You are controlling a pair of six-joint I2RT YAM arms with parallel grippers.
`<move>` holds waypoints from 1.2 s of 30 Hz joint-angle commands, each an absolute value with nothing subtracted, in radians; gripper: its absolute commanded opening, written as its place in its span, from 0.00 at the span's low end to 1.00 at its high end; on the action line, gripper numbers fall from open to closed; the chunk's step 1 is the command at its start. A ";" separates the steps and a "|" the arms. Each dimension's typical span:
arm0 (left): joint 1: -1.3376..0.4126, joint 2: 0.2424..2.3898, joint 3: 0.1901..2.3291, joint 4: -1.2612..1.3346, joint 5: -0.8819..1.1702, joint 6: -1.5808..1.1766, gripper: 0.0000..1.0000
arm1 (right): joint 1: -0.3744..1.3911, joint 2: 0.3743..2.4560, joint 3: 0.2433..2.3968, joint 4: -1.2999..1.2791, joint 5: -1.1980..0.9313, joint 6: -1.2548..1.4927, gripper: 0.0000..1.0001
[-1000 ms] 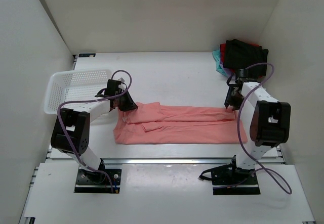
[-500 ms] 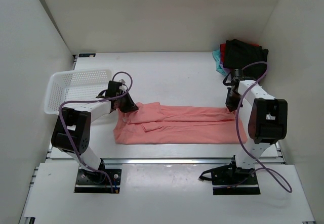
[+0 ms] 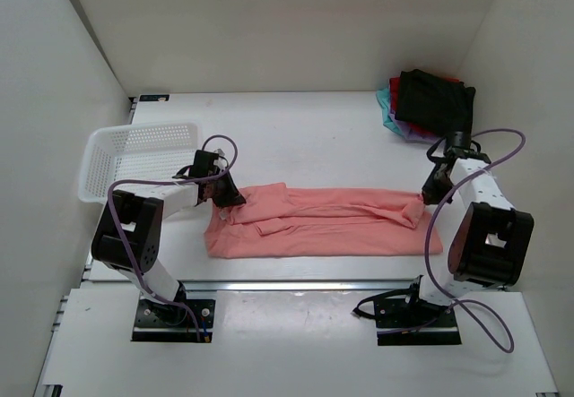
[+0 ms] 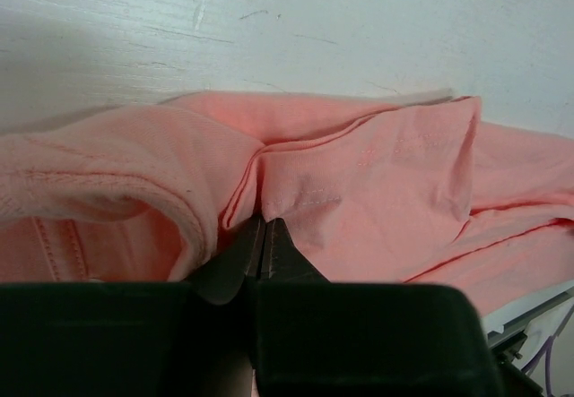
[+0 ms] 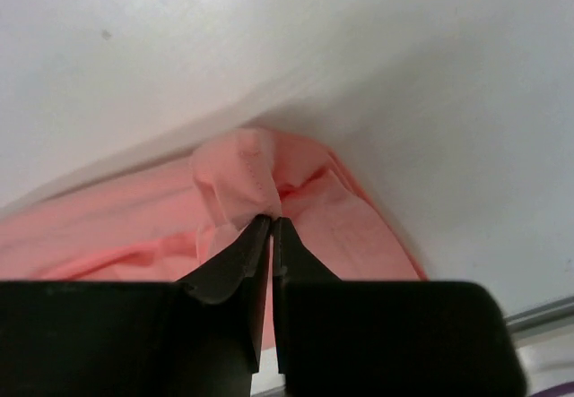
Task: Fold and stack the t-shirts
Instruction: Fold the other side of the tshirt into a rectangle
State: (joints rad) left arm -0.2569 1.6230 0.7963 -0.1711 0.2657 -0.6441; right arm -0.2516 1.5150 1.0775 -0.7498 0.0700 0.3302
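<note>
overhead looks down; wrist cameras close on t-shirt [image 3: 323,222].

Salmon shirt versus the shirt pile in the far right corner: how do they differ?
The salmon shirt lies stretched out long; the shirt pile sits compact. The salmon shirt is pinched by the left claw and right claw; the shirt pile is untouched. Both lie on the table.

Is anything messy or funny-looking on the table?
Nothing is spilled or broken. The pink shirt is wrinkly, pinched at each end by the left gripper and right gripper. The folded pile in the far right corner looks uneven.
</note>
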 commanded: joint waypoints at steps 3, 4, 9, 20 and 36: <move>-0.253 1.618 0.805 -0.160 0.273 -0.640 0.05 | -0.265 1.480 1.028 -0.821 0.093 0.367 0.12; -0.250 1.620 0.805 -0.160 0.272 -0.644 0.05 | -0.265 1.474 1.022 -0.836 0.109 0.373 0.15; -0.259 1.603 0.813 -0.159 0.275 -0.641 0.07 | -0.252 1.436 1.067 -0.853 0.179 0.344 0.27; -0.293 1.568 0.768 -0.152 0.285 -0.661 0.15 | -0.077 1.518 1.098 -0.696 0.081 0.252 0.41; -0.281 1.566 0.756 -0.160 0.288 -0.654 0.15 | 0.052 1.715 1.169 -0.853 0.390 0.221 0.00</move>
State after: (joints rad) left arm -0.2790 1.6054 0.7650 -0.1497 0.2714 -0.6563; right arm 0.0532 1.7073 1.1297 -0.8223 0.2916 0.2226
